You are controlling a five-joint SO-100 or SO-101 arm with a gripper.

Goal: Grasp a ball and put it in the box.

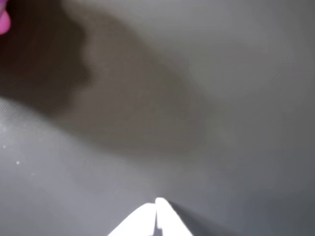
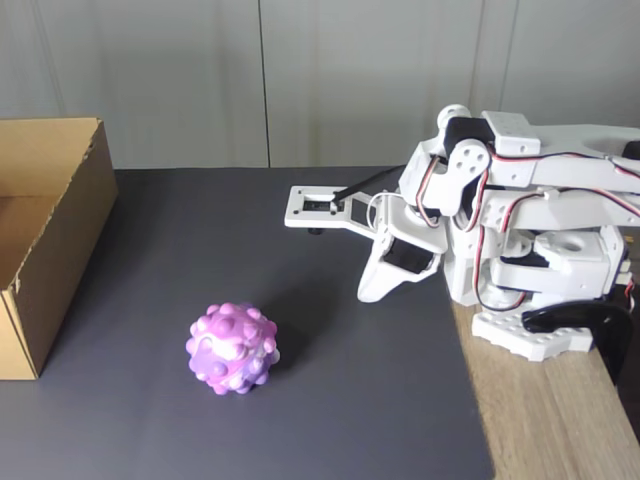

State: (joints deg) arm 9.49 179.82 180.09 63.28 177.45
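The ball lies on the dark mat, well apart from the gripper, at about 8 o'clock from it in the fixed view. The box stands at the left edge, at 10 o'clock from the ball. In the wrist view the gripper's white tips are pressed together and hold nothing.

Knobby ball beside open box
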